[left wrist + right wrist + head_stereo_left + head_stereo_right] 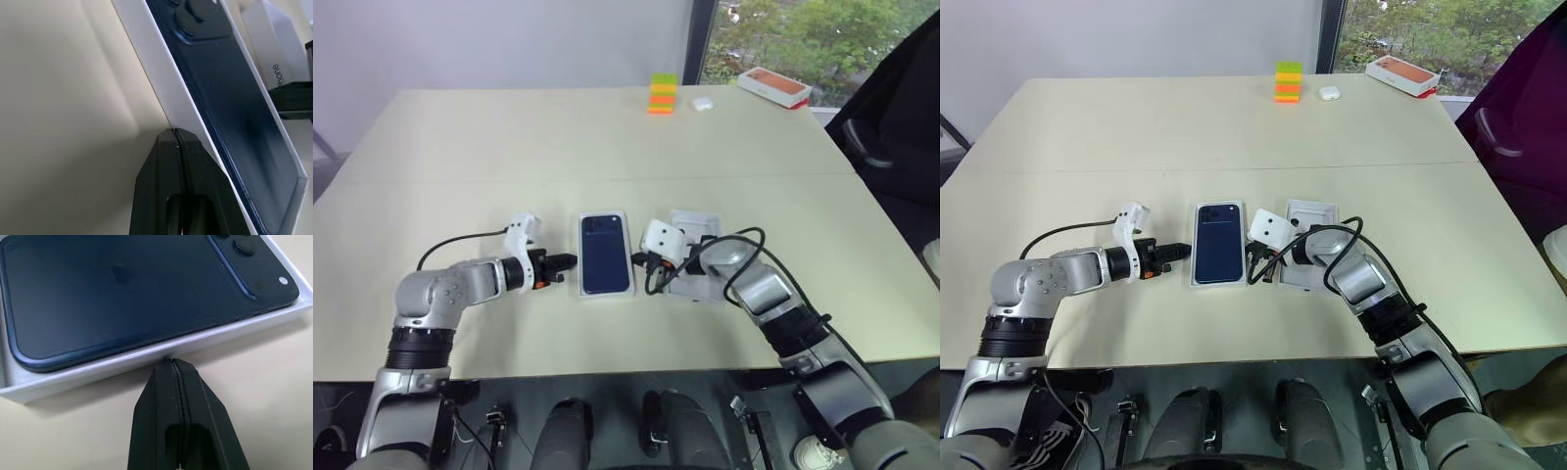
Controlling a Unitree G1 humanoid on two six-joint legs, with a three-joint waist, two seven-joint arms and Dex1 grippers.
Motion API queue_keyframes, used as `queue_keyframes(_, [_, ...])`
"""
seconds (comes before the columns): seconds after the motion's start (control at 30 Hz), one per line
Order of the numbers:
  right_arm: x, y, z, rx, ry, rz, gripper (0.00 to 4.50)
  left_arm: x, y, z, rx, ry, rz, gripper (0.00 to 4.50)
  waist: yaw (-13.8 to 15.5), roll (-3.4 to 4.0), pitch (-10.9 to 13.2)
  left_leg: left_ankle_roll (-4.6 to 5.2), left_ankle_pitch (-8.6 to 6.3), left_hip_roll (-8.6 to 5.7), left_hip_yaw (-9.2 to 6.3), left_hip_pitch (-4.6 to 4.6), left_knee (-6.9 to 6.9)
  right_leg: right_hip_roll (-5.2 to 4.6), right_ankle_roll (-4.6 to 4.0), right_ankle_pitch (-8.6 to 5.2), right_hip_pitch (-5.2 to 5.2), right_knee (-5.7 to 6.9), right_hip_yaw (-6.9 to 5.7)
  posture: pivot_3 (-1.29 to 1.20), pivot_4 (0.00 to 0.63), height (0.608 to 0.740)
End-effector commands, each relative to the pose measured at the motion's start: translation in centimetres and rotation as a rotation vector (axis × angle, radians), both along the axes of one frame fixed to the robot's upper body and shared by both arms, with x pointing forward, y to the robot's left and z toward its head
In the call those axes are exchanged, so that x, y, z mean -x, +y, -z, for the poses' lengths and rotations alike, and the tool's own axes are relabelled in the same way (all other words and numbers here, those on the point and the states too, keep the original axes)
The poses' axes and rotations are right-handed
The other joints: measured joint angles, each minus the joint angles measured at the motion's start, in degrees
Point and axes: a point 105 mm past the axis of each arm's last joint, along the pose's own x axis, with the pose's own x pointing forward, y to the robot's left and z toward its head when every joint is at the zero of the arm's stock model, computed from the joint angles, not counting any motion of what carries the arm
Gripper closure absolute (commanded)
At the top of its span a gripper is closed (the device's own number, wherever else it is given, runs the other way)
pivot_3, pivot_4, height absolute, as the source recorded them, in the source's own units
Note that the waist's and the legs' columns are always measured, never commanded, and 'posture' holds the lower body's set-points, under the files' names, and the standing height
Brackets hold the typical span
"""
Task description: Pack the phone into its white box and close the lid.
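The phone (pixel 606 253) was seen lying back-up inside the box (pixel 146 355) at the table's (pixel 509 147) middle (camera cluster at the far end). The L gripper (pixel 570 260) was held at the box's left wall & the R gripper (pixel 172 363) at its right wall, both w/ jaws pressed together, nothing pinched. The lid (pixel 697 227) lay just right of the box, partly hidden under the R arm.

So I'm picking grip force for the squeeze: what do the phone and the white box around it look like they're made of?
The phone: its back looks like smooth glass or glossy coated metal, dark navy, with soft reflections and a rounded, shiny rim; which one I cannot tell. The white box: looks like matte cardboard, with thin, straight walls, sharp edges and no shine. Both grippers, left gripper and right gripper, are shut at its side walls.
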Motion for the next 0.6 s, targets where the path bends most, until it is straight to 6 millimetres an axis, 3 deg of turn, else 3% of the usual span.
queue_keyframes(0.03, [0.3, 0.3, -0.2, 0.01, -0.02, -0.024, 4.5, 1.1, -2.6, 1.0, 0.016, 0.063, 0.105, 4.45, 0.1, 0.0, 0.0, 0.0, 0.0, 0.0, -0.02, 0.0, 0.0, 0.0, 0.0, 0.0, 0.02, 0.0, -0.01, 0.0, 0.15, 0.74])
queue_keyframes(0.3, [0.9, -3.5, 0.3, 0.072, 0.017, 0.008, 4.5, 1.9, -5.9, 1.1, 0.043, 0.068, 0.204, 4.45, 1.6, 0.01, 0.0, 0.03, -0.02, -0.11, -0.1, 0.05, 0.04, -0.12, 0.05, -0.03, 0.25, -0.15, -0.09, 0.0, 0.15, 0.74])
queue_keyframes(0.6, [2.4, -4.8, 0.8, 0.085, 0.067, 0.001, 4.5, 0.8, -8.9, 1.3, 0.042, 0.042, 0.261, 4.45, 3.0, 0.03, -0.1, 0.08, -0.04, -0.17, -0.23, 0.15, 0.11, -0.16, 0.25, -0.17, 0.47, -0.19, -0.27, 0.0, 0.15, 0.74])
